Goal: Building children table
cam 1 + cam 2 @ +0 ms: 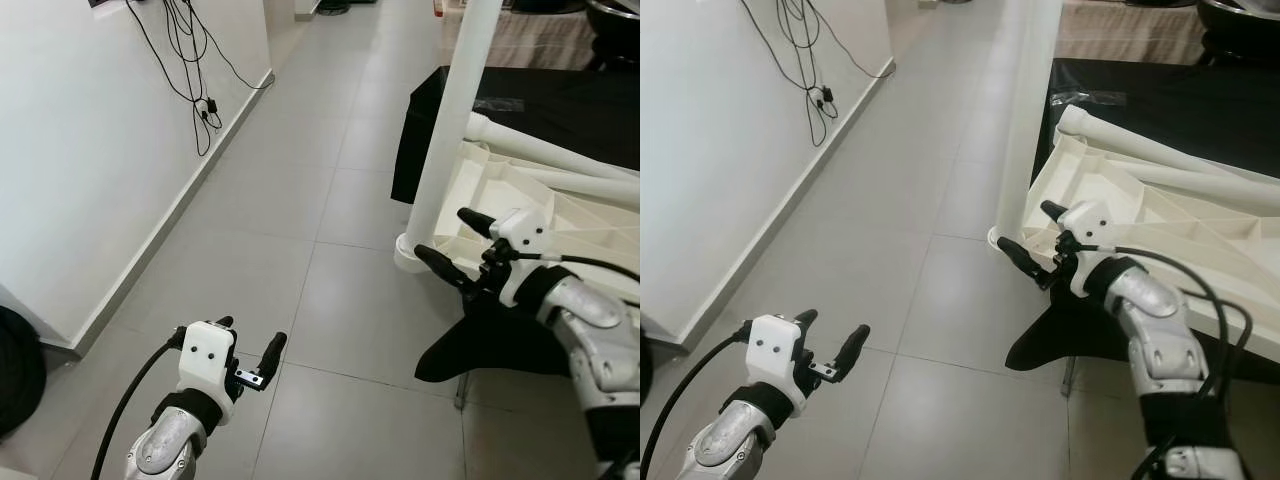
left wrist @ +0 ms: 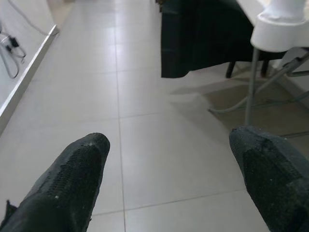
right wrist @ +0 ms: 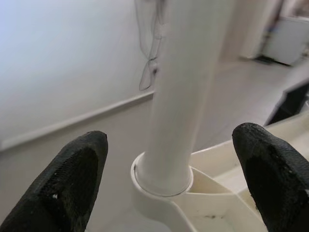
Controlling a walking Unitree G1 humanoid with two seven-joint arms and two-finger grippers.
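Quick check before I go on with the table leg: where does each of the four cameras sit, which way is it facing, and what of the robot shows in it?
Left eye view: head, looking forward and down at the tiled floor; left gripper and right gripper with their arms.
Right eye view: same head camera, same scene; upturned white tabletop on the black-draped table.
Left wrist view: along its open black fingers at floor.
Right wrist view: along its open fingers at the upright table leg in its corner socket.
Shared: both eyes show that leg.

The upright table leg [image 1: 448, 130] and ribbed tabletop [image 1: 560, 215] look like smooth cream plastic on matt black cloth [image 1: 560, 105], above pale, faintly glossy floor tiles [image 1: 300, 200].
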